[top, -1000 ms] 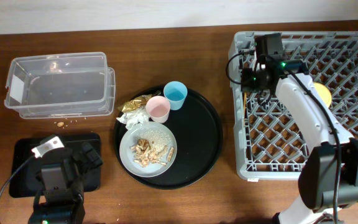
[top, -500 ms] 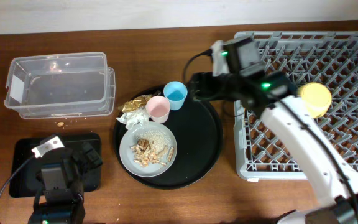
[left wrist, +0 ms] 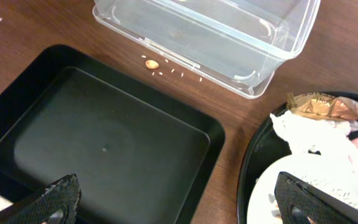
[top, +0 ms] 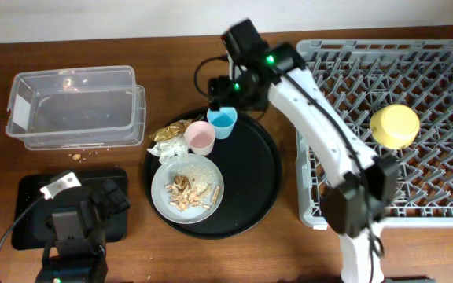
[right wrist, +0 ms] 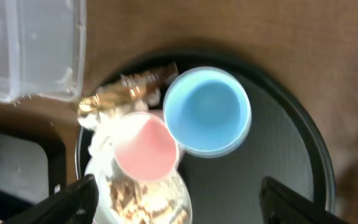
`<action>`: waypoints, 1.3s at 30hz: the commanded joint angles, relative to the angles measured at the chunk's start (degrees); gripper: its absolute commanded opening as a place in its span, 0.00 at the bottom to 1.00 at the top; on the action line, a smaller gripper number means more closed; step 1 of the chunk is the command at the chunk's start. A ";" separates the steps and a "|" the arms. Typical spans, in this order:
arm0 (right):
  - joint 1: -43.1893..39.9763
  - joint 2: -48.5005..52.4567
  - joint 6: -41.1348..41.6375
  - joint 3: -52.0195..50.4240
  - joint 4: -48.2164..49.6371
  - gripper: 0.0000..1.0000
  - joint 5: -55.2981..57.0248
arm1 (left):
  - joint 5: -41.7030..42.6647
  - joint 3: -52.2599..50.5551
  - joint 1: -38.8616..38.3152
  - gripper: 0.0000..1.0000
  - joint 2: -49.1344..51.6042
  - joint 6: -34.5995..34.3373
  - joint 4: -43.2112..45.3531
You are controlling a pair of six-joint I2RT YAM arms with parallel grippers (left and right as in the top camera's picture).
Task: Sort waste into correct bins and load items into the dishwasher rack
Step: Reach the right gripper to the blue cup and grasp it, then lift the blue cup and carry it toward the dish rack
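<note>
On my overhead feed the grey dishwasher rack [top: 447, 79] fills the right side, with the yellow bowl [top: 394, 126] upside down on its pegs. Left of it sits the round black tray [top: 262, 185], carrying most of the mess. The clear tub [top: 77, 106] is at top left; its white label [top: 18, 112] shows no print I can read. Below it lies the shallow black tray [left wrist: 104, 149], and my left gripper [left wrist: 176, 193] hangs over its right edge, jaws spread and empty.

On the round tray, the grey plate [top: 162, 177] holds the food scraps [top: 189, 189]. The light-blue cup [right wrist: 207, 112] and pink cup [right wrist: 146, 149] stand upright, touching. My right gripper [right wrist: 178, 186] hovers above them, fingers wide apart, gripping nothing. The gold-brown wrapper [right wrist: 132, 87] (its lettering is too blurred to read) lies beside the tissue [left wrist: 309, 134]. Crumbs [left wrist: 151, 64] dot the table by the tub.
</note>
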 commanded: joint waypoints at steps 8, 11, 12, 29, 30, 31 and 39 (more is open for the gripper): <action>4.02 9.86 8.87 7.15 6.51 0.70 8.31 | -0.57 0.76 -0.22 0.99 -0.33 -0.31 0.11; 4.83 10.97 11.98 6.93 7.28 0.67 10.29 | -0.57 0.76 -0.22 0.99 -0.33 -0.31 0.11; 5.03 11.67 12.98 6.93 7.23 0.66 10.91 | -0.57 0.76 -0.22 0.99 -0.33 -0.31 0.11; 5.07 16.26 16.39 5.86 7.04 0.40 11.63 | -0.59 0.76 -0.22 0.99 -0.33 -0.31 0.11; 5.09 16.26 16.39 5.84 7.02 0.39 11.65 | -0.57 0.76 -0.22 0.99 -0.33 -0.31 0.11; 5.09 16.26 16.41 5.77 7.02 0.39 11.65 | -0.57 0.76 -0.22 0.99 -0.33 -0.31 0.11; 5.60 16.33 16.41 4.09 6.21 0.29 12.13 | -0.57 0.76 -0.22 0.99 -0.33 -0.31 0.11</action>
